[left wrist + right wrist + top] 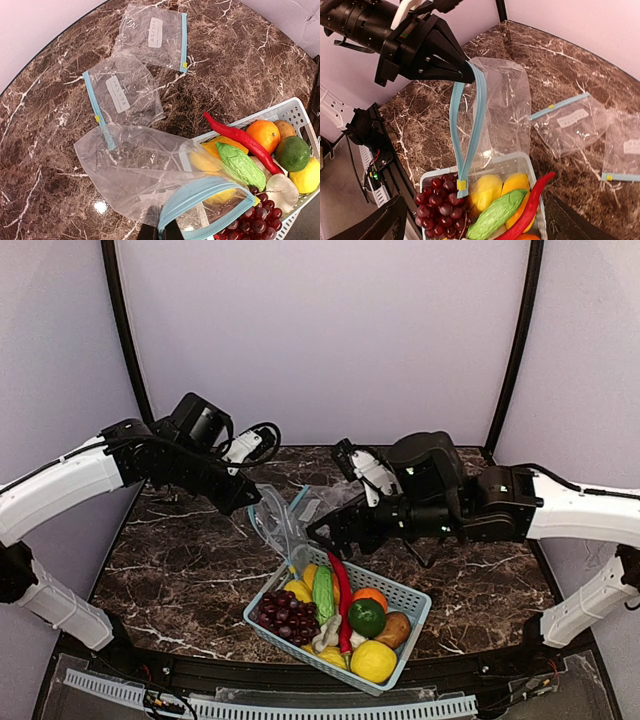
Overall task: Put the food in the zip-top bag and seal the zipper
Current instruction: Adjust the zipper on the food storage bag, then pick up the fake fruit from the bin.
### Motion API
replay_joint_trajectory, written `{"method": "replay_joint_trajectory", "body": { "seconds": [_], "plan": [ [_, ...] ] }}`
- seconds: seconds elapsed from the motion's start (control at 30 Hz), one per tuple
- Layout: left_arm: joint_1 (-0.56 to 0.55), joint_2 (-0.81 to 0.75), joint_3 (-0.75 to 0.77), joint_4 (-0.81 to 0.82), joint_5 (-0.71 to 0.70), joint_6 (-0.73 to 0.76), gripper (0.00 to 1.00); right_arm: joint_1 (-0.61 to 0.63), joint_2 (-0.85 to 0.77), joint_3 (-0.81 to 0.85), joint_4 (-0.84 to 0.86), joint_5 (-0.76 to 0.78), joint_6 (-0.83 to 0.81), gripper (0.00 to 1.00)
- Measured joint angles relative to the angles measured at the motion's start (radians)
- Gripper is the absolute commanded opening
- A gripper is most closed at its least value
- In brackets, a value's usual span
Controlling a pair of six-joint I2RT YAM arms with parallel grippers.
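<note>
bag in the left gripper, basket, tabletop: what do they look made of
Bag: thin clear plastic film, glossy; the tabletop shows through. Basket: pale moulded plastic, likely, matte, with grid holes. Tabletop: dark veined marble or a look-alike, polished; a light glare reflects.

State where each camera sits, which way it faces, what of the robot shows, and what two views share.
Top external: above and behind the robot, looking down on the table; both arms, left gripper and right gripper show.
Left wrist: on the left arm, looking down past the zip-top bag it pinches to the basket; only its fingertips show.
Right wrist: on the right arm, facing the left gripper and the zipper; its open fingers flank the bottom.
Shared: both wrist views show the held bag, grapes and chili.
</note>
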Motion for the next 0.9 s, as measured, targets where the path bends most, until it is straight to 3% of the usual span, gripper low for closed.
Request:
{"method": "replay_joint_trajectory", "body": {
  "seconds": [0.4,0.63,0.9],
  "plan": [
    [0.000,0.058,0.029,-0.090,0.050,-0.067,0.01,0.104,-0.090,-0.258,-0.217,0.023,0.272,0.93],
    [0.000,0.083,0.060,-0.116,0.077,-0.074,0.01,0.129,-0.025,-0.262,-0.235,0.037,0.330,0.77],
    [0.000,0.112,0.077,-0.135,0.088,-0.075,0.01,0.130,0.076,-0.240,-0.251,0.039,0.327,0.76]
  ]
}}
